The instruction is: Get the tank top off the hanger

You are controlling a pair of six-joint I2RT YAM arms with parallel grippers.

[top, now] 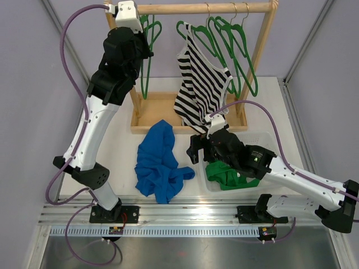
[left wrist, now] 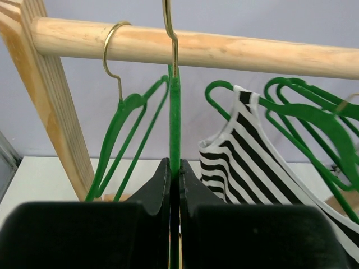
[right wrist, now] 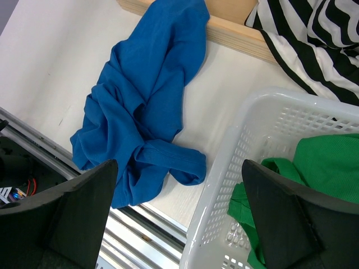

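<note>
A black-and-white striped tank top (top: 199, 84) hangs on a green hanger (top: 188, 29) on the wooden rail (top: 185, 8); its hem drapes onto the rack's base. It also shows in the left wrist view (left wrist: 247, 151). My left gripper (top: 147, 42) is high at the rail's left end, shut on a bare green hanger (left wrist: 174, 112), with the jaws (left wrist: 174, 168) clamped on its green body. That hanger hangs left of the striped top. My right gripper (top: 196, 148) is open and empty, low over the table below the top's hem (right wrist: 303, 33), fingertips (right wrist: 106, 174) wide apart.
A blue garment (top: 160, 162) lies crumpled on the table, also in the right wrist view (right wrist: 146, 101). A white basket (right wrist: 247, 134) holds a green garment (right wrist: 320, 168) at front right. Several bare green hangers (top: 238, 50) hang on the rail's right part. The rack's wooden base (top: 154, 112) sits behind.
</note>
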